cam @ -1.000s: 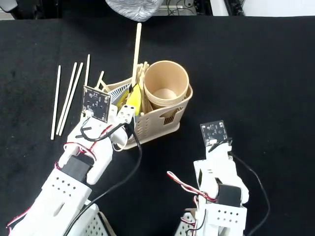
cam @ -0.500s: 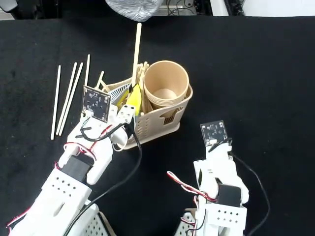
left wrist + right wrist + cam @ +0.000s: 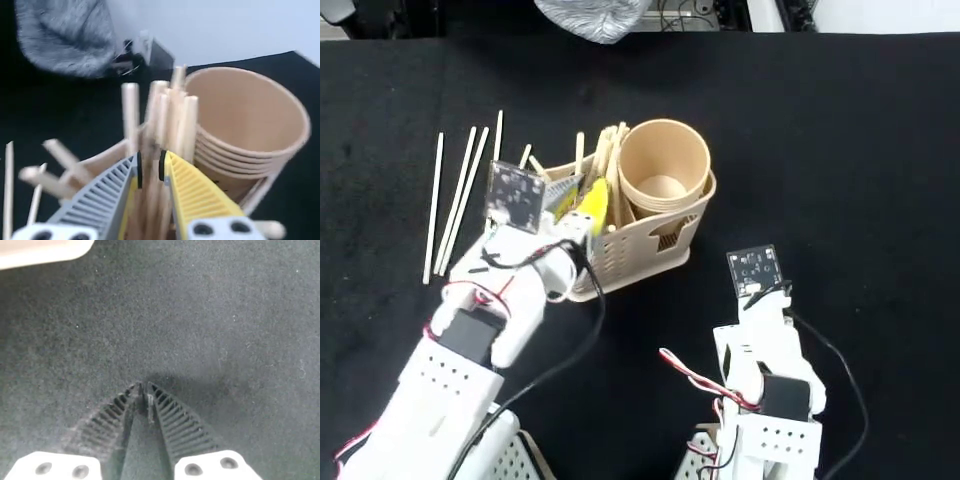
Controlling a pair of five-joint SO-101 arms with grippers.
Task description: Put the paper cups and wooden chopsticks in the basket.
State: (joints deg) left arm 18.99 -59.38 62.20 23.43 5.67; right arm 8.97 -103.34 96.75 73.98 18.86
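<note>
Here's the basket (image 3: 640, 245), standing mid-table on the black table (image 3: 840, 150), and it's already well loaded. A nested stack of cups (image 3: 665, 160) stands upright in the end of the basket nearer the right arm, rims layered one over the other. Right beside the stack, touching it, a bundle of chopsticks (image 3: 610, 155) pokes up out of the basket.

The left end effector (image 3: 150, 167) is just above the basket, right among those chopsticks, with wood showing between its grey and yellow halves. Is it clenched on a stick or released? Released. One stick (image 3: 131, 112) rises just beside the bundle, a little apart from the others.

Out on the table, several loose chopsticks (image 3: 460, 200) lie flat, roughly parallel, beside the left arm and just off the basket's far end. Work left there!

The right end effector (image 3: 144, 392) is clenched tight, tips touching, gripping nothing, pointing down at bare cloth. The right arm (image 3: 760, 350) sits near the basket's corner, apart from it.

A grey fluffy thing (image 3: 590, 15) lies at the table's far edge.
</note>
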